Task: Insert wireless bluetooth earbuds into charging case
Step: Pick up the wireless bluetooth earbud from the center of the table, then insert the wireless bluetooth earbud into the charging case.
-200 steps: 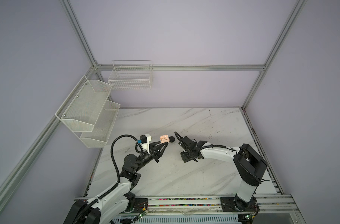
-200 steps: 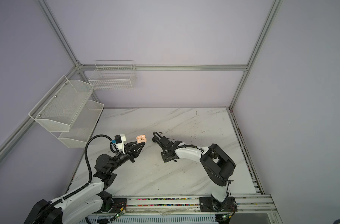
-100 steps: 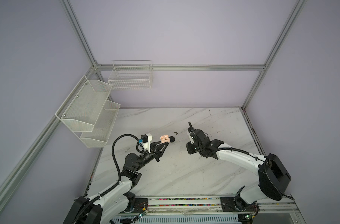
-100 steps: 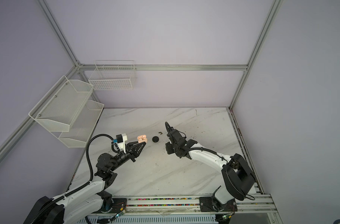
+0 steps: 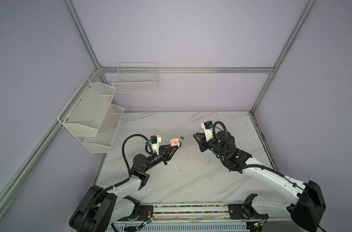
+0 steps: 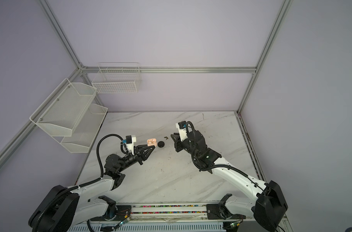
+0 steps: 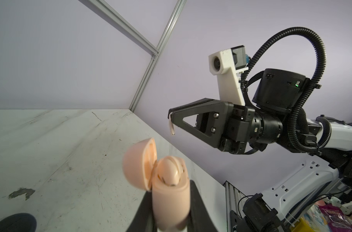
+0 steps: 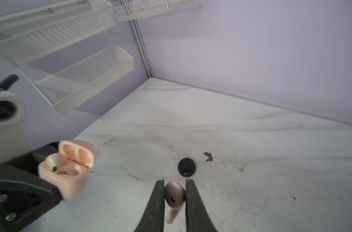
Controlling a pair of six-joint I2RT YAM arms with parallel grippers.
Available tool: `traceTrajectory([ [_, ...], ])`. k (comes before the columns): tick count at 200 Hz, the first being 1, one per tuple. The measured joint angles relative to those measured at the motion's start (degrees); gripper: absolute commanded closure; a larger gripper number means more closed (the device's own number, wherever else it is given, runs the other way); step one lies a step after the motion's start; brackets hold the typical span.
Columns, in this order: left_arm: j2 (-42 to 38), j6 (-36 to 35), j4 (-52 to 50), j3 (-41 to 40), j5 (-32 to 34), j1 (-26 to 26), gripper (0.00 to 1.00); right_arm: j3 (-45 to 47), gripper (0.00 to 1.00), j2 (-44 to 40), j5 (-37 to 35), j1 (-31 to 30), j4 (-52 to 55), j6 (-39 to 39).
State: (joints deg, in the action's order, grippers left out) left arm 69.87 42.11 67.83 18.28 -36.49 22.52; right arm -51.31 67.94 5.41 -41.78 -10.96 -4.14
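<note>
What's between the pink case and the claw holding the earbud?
A small round black thing on the table, between the pink case and right gripper; a top view shows it.

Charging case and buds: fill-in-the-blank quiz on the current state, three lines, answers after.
The left hand is shut on the pink charging case, lid ___.
The right hand pinches a pinkish earbud; the case seats exactly ___ bud.
The black disc on the table is held by ___ hand.
Missing: open; one; neither.
</note>
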Motion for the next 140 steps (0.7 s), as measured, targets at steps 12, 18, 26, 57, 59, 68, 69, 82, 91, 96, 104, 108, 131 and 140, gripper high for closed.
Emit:
traceTrajectory([
  [12,2.8,2.0,3.0,2.0,-2.6,-0.3,1.0,-0.4,1.0,-0.9,2.1,0.4,-2.1,1.6],
  [18,3.9,3.0,4.4,3.0,-3.9,-0.4,1.0,-0.8,1.0,-1.1,3.5,0.7,-3.2,2.3],
  [26,5.2,4.3,6.3,4.4,-5.4,-0.5,1.0,-1.2,1.0,-1.1,5.1,1.1,-4.4,3.0],
  [57,7.6,8.4,11.7,8.5,-9.7,-0.9,1.0,-2.8,1.0,-0.9,13.0,3.0,-10.4,5.0],
  [59,7.6,8.5,11.8,8.7,-9.8,-0.9,1.0,-2.9,1.0,-0.8,13.5,3.0,-10.9,5.0],
  [68,7.8,9.4,12.5,9.7,-10.5,-1.0,1.0,-3.5,1.0,-0.4,15.7,3.3,-12.8,5.2],
  [69,7.8,9.4,12.5,9.9,-10.6,-1.0,1.0,-3.5,1.0,-0.4,15.9,3.3,-13.0,5.2],
  [82,7.9,10.4,13.2,10.9,-11.4,-1.2,1.0,-3.9,1.0,0.2,18.9,3.6,-16.0,5.5],
  [91,7.9,11.3,13.6,11.5,-12.0,-1.4,1.0,-4.1,1.0,0.7,20.8,3.6,-17.9,5.6],
  [96,7.9,11.6,13.7,11.8,-12.4,-1.4,1.0,-4.2,1.0,1.0,21.8,3.7,-18.8,5.8],
  [104,8.0,12.3,14.0,12.5,-12.9,-1.5,1.0,-4.2,1.0,1.4,23.1,3.7,-19.9,6.1],
  [108,8.1,12.4,14.0,12.9,-13.2,-1.5,1.0,-4.3,1.0,1.7,24.1,3.7,-20.4,6.2],
  [131,8.7,14.0,14.3,15.2,-15.2,-1.5,1.0,-4.6,1.0,2.9,28.5,3.9,-22.3,7.9],
  [140,8.9,14.5,14.3,15.8,-15.9,-1.5,1.0,-5.0,1.0,3.4,30.1,4.0,-22.6,8.9],
])
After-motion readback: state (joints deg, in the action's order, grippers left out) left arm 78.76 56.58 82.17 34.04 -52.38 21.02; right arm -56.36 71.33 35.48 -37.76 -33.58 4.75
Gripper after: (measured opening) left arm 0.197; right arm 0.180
